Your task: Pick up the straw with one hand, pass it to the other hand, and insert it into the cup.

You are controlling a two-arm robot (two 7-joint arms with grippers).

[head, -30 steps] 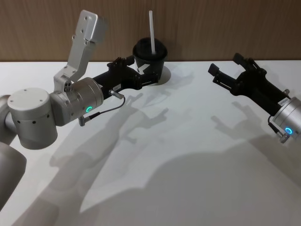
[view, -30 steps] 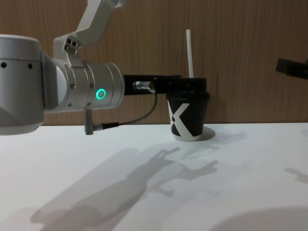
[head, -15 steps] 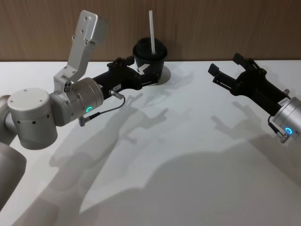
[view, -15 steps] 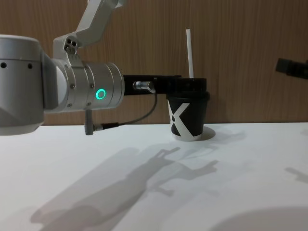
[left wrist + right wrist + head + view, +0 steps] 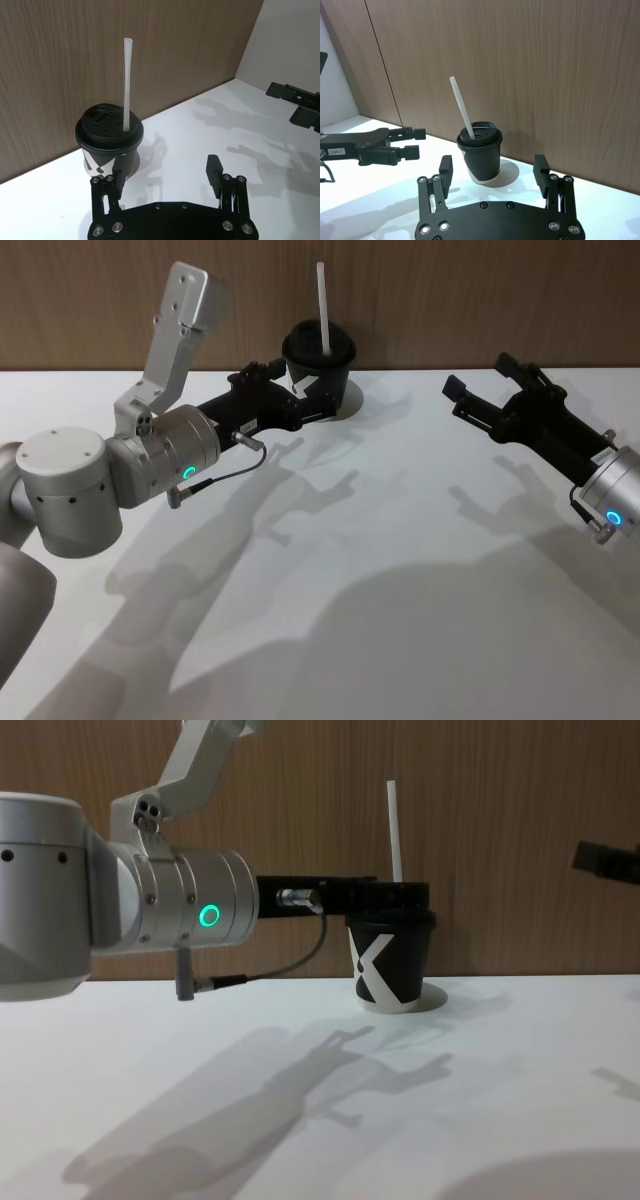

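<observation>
The black cup (image 5: 320, 362) with its white X (image 5: 372, 963) stands upright at the table's far edge by the wood wall. Through its lid rises the white straw (image 5: 323, 305), nearly upright and leaning slightly. Nothing grips the straw (image 5: 127, 85). My left gripper (image 5: 300, 387), on the silver arm with the green ring, hovers open just in front of the cup at lid height (image 5: 395, 898); its fingers (image 5: 214, 168) are apart from the cup (image 5: 107, 136). My right gripper (image 5: 478, 375) hangs open above the table's right side, facing the cup (image 5: 482, 152) and the straw (image 5: 461, 107) from a distance.
The wood-panel wall (image 5: 450, 290) rises directly behind the cup. A thin grey cable (image 5: 270, 970) loops under the left wrist. The white table (image 5: 400, 590) spreads bare in front and between the two arms.
</observation>
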